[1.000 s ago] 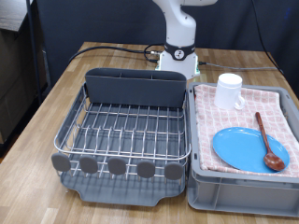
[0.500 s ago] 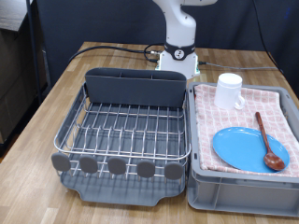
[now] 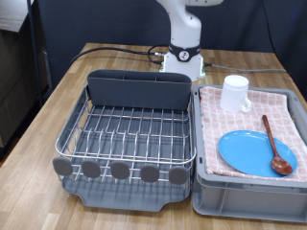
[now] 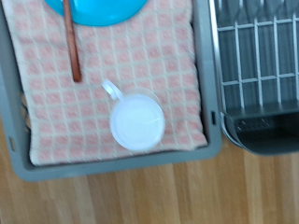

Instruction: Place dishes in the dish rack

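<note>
Three dishes [image 3: 251, 151] outside dish rack [image 3: 134, 134]

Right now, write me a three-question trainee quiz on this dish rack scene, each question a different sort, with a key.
1. True or false: the wire dish rack already holds a dish.
2. Multiple choice: the wooden spoon lies with its bowl on
A) the light-blue plate
B) the dark utensil bin
C) the bare wooden table
3. Fill in: the white mug stands on the pink checked ____ in the grey crate.

Key:
1. False; no dish shows in the rack.
2. A
3. cloth

Note: the claw shows in neither view; the wrist view looks down on the mug.
</note>
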### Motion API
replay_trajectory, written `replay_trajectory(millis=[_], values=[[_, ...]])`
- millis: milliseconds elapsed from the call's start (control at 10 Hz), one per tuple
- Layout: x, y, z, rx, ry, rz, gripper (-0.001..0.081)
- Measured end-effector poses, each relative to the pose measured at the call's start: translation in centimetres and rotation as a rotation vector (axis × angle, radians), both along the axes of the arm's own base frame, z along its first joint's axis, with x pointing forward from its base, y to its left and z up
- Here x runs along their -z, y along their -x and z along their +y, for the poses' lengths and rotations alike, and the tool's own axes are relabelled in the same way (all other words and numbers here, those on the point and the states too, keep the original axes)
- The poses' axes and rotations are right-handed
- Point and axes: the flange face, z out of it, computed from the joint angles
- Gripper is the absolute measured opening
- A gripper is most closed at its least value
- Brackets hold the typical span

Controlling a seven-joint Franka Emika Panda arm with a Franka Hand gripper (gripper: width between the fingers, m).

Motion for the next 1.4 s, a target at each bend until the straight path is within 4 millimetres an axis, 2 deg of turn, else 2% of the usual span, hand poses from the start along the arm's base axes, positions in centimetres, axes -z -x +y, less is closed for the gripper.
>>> replay_trajectory(millis=[400,600,800,1100,1400], values=[[0.9,-4.2,3.0,0.002,-0.021,0.003,0.0803],[1.8,-5.5,4.1,0.001,-0.029,0.004,0.0803],[3.3,-6.2,4.7,-0.007,-0.027,-0.023,0.0803],[7.1,-6.5,5.3,0.0,-0.048,-0.126,0.0803],[7.4,-6.6,5.7,-0.038,-0.01,-0.135,0.0803]])
